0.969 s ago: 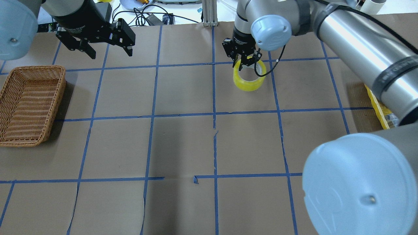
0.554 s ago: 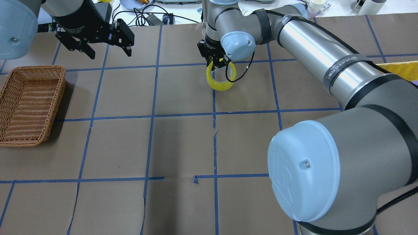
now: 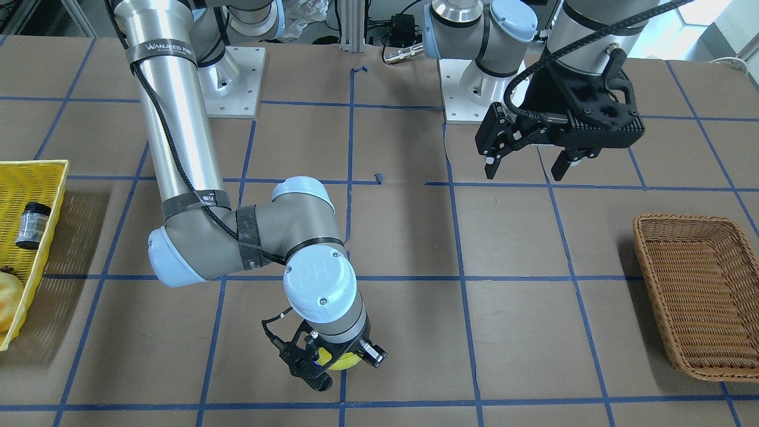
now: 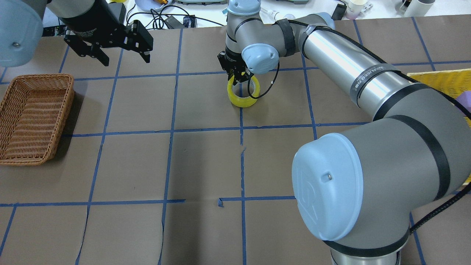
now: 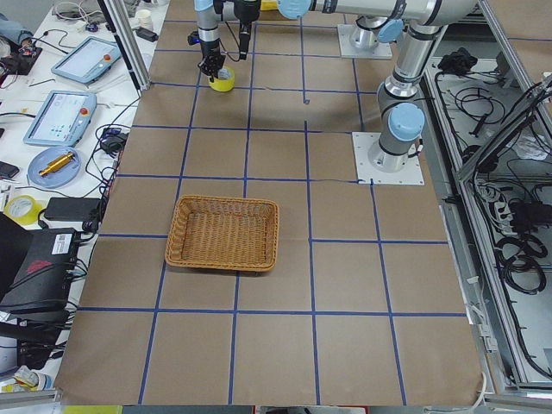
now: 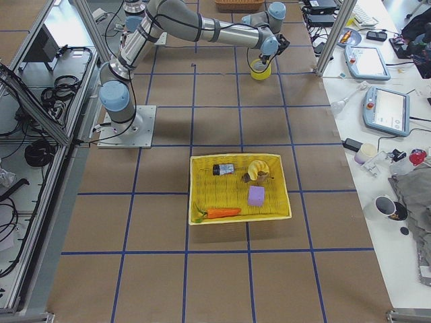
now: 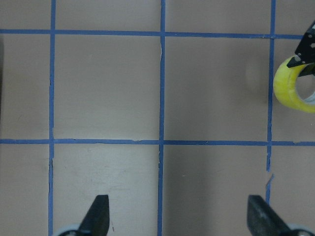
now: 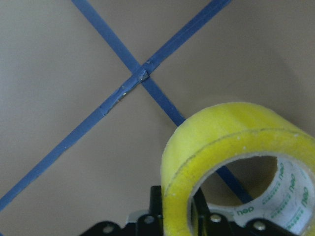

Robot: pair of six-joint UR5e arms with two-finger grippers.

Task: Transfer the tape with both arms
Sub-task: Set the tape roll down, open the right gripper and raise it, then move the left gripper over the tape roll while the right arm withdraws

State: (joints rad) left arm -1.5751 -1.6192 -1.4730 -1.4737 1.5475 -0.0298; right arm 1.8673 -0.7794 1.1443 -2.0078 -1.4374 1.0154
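Note:
The yellow tape (image 4: 243, 96) is a translucent roll with a wide hollow core, over the middle blue grid line at the far side of the table. My right gripper (image 4: 239, 76) is shut on its wall, one finger inside the core and one outside, as the right wrist view shows: tape (image 8: 221, 147), gripper (image 8: 177, 211). The roll hangs low; I cannot tell if it touches the table. It also shows in the front view (image 3: 339, 362) and the left wrist view (image 7: 293, 88). My left gripper (image 4: 125, 59) is open and empty, hovering to the tape's left; in the front view (image 3: 523, 173) it is high.
A brown wicker basket (image 4: 35, 117) stands at the table's left edge; it also shows in the front view (image 3: 699, 296). A yellow basket (image 6: 239, 188) with a bottle, a carrot, a purple block and a fruit stands on the right side. Cables and devices lie beyond the far edge.
My right arm has carried the tape to the left, from right of the middle grid line onto it. The left gripper has stayed in place, open.

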